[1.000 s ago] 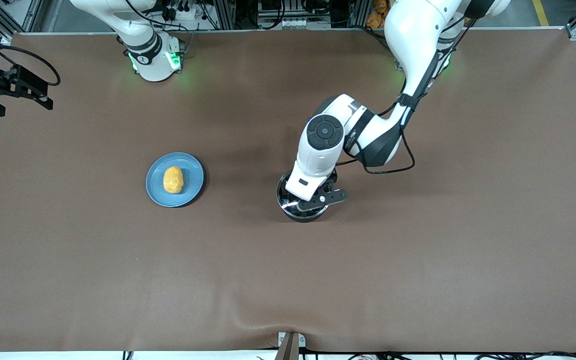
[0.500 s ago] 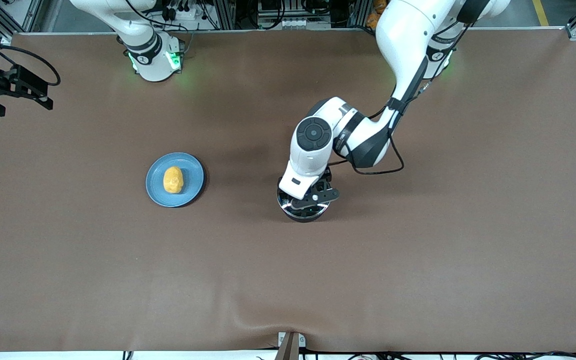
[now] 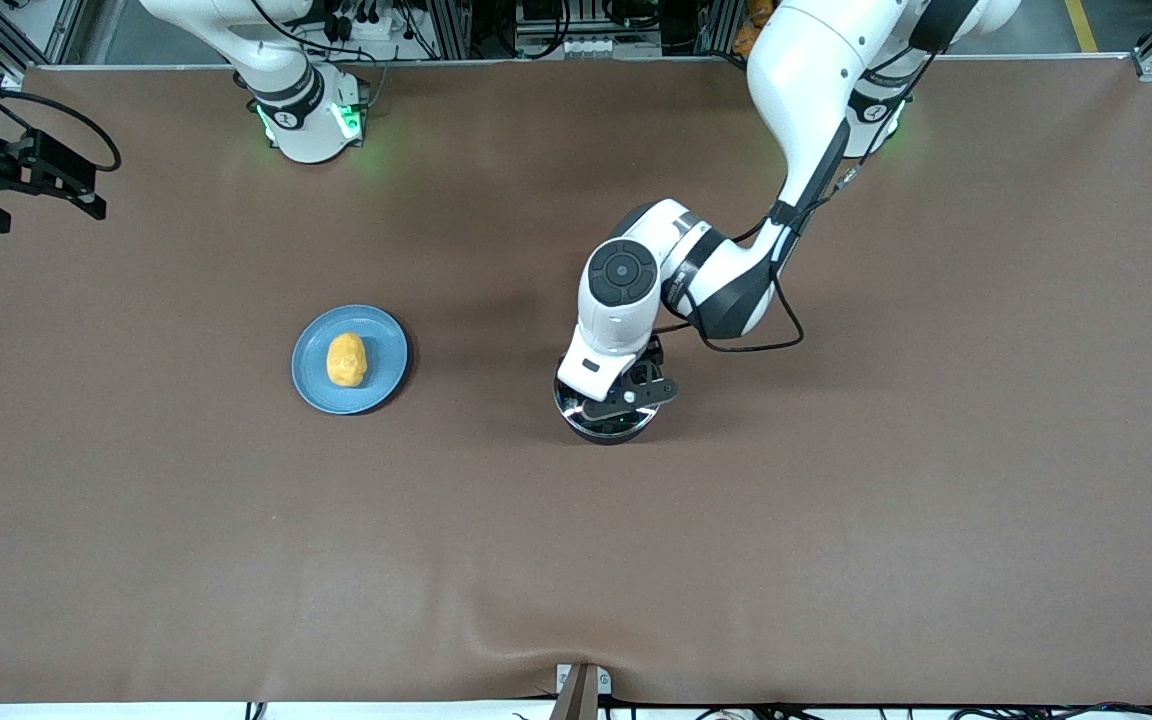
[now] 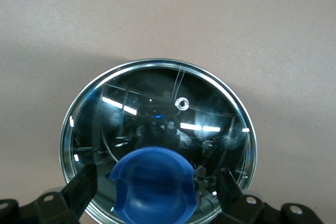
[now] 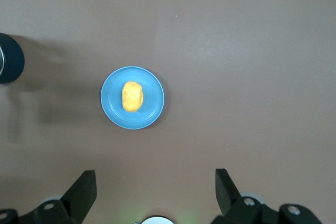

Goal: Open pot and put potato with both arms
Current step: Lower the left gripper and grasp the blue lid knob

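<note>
The pot (image 3: 608,428) stands mid-table with its glass lid (image 4: 157,108) on. My left gripper (image 4: 155,181) is open right above the lid, one finger on each side of the blue knob (image 4: 152,187), with gaps between the fingers and the knob. In the front view the left gripper (image 3: 626,398) covers most of the pot, and the pot's handle is hidden. The yellow-orange potato (image 3: 346,359) lies on a light-blue plate (image 3: 386,345) toward the right arm's end of the table. My right gripper (image 5: 156,182) waits open, high over the table, looking down on the potato (image 5: 132,96).
The brown table cover (image 3: 836,500) runs all around the pot and the plate (image 5: 155,103). The right arm's base (image 3: 308,115) and the left arm's base (image 3: 876,110) stand along the table's edge farthest from the front camera. The pot's dark side (image 5: 10,59) shows in the right wrist view.
The left arm has shifted slightly toward the right arm's end of the table, settling its open gripper over the lid's knob. The right arm, the potato and the pot have not moved.
</note>
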You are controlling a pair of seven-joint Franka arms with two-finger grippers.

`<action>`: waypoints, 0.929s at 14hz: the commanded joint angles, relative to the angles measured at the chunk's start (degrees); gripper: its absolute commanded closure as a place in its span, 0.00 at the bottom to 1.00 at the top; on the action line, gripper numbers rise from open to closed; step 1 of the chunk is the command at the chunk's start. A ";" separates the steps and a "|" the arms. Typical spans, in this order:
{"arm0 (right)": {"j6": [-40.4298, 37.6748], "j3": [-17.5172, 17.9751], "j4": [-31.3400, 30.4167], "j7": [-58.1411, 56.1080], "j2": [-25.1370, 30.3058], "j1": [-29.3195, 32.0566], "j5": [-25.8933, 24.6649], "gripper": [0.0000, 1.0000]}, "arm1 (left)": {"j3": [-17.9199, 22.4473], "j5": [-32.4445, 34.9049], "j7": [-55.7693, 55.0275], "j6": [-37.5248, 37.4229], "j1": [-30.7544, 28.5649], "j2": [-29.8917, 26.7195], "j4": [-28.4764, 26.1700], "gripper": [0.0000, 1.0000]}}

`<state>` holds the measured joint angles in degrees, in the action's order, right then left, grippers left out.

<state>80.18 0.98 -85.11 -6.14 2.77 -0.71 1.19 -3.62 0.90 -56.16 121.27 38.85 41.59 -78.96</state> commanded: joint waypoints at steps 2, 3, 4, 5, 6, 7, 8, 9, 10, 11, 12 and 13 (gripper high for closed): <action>-0.29 0.16 0.21 0.60 0.13 0.09 0.12 0.00 | 0.36 1.47 -1.41 0.11 0.61 0.77 1.27 0.22; -0.29 0.16 0.21 0.60 0.13 0.09 0.12 0.00 | 0.36 1.47 -1.41 0.11 0.61 0.77 1.27 0.30; -0.29 0.16 0.21 0.60 0.13 0.18 0.12 0.00 | 0.36 1.47 -1.49 0.11 0.61 0.77 1.09 0.38; -0.29 0.16 0.21 0.51 0.13 0.18 0.12 0.00 | 0.28 1.38 -1.58 0.11 0.61 0.69 1.09 0.44; -0.29 0.16 0.21 0.60 0.13 0.18 0.12 0.00 | 0.28 1.38 -1.93 0.11 0.61 0.69 1.09 0.50; -0.29 0.16 0.21 0.60 0.13 0.18 0.21 0.00 | 0.28 1.38 -2.20 0.11 0.61 0.60 1.09 0.54; -0.29 0.16 0.21 0.60 0.13 0.18 0.21 0.00 | 0.28 1.38 -2.37 0.11 0.44 0.34 1.09 0.58; -0.29 0.16 0.21 0.60 0.05 0.18 0.21 0.00 | 0.28 1.38 -2.29 0.02 0.17 -0.01 1.09 0.59; -0.29 0.16 0.21 0.60 0.05 0.27 0.21 0.00 | 0.28 1.38 -2.29 -0.24 0.00 -0.63 1.18 0.59; -0.29 0.16 0.21 0.60 0.05 0.18 0.21 0.00 | 0.36 1.38 -2.29 -0.68 -0.18 -1.76 1.18 0.59; -0.29 0.16 0.21 0.60 0.05 0.18 0.30 0.00 | 0.36 1.47 -2.29 -1.38 -0.79 -2.82 1.18 0.59; -0.29 0.16 0.21 0.69 0.05 0.27 0.30 0.00 | 0.36 1.64 -2.20 -2.69 -1.23 -4.14 1.18 0.59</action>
<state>80.18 0.98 -85.11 -6.14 2.72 -0.71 1.20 -3.35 0.95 -56.88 121.14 38.43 40.90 -77.86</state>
